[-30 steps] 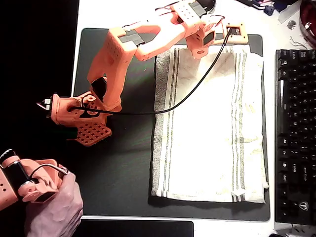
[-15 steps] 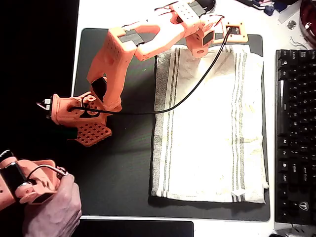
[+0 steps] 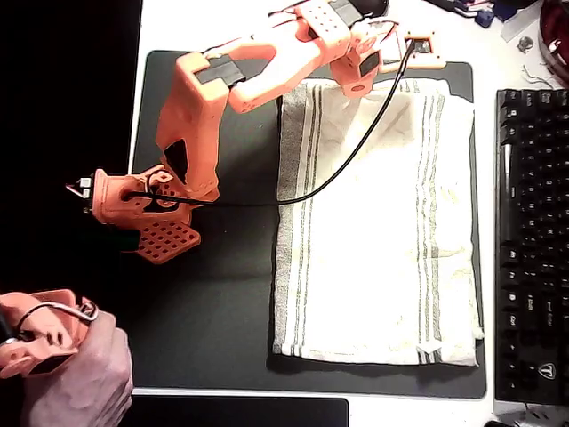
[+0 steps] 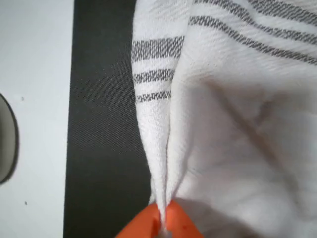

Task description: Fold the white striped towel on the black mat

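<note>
Since the earlier frame, the orange arm has been drawing slightly toward the top of the overhead view, its orange two-finger gripper [image 4: 162,220] keeping its hold. Those fingertips are pressing together on a pinched fold of the soft, wrinkled white cloth towel with thin grey stripes [image 3: 373,222], gathering the fabric into a ridge in the wrist view. Most of the towel is lying flat on the right half of the large matte black rectangular mat [image 3: 222,302], beside a black keyboard [image 3: 532,240].

A white striped towel [image 3: 378,222] with thin grey stripes lies on the black mat [image 3: 213,302]; the arm [image 3: 213,98] is orange.
</note>
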`<action>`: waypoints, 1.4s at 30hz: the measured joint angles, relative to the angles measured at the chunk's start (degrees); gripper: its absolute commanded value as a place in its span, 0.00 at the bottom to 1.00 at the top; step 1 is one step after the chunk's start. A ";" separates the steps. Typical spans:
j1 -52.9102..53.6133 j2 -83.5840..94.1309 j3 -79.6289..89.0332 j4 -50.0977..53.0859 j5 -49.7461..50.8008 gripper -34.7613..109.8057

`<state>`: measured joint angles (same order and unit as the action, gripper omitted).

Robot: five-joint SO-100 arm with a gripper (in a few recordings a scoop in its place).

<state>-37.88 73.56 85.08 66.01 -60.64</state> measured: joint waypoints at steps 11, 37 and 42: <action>2.55 11.60 4.13 2.55 -1.58 0.24; 31.11 35.77 7.29 13.54 -17.49 0.24; 37.71 36.91 7.21 13.89 -21.97 0.24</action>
<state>-0.18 110.48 92.29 79.89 -82.62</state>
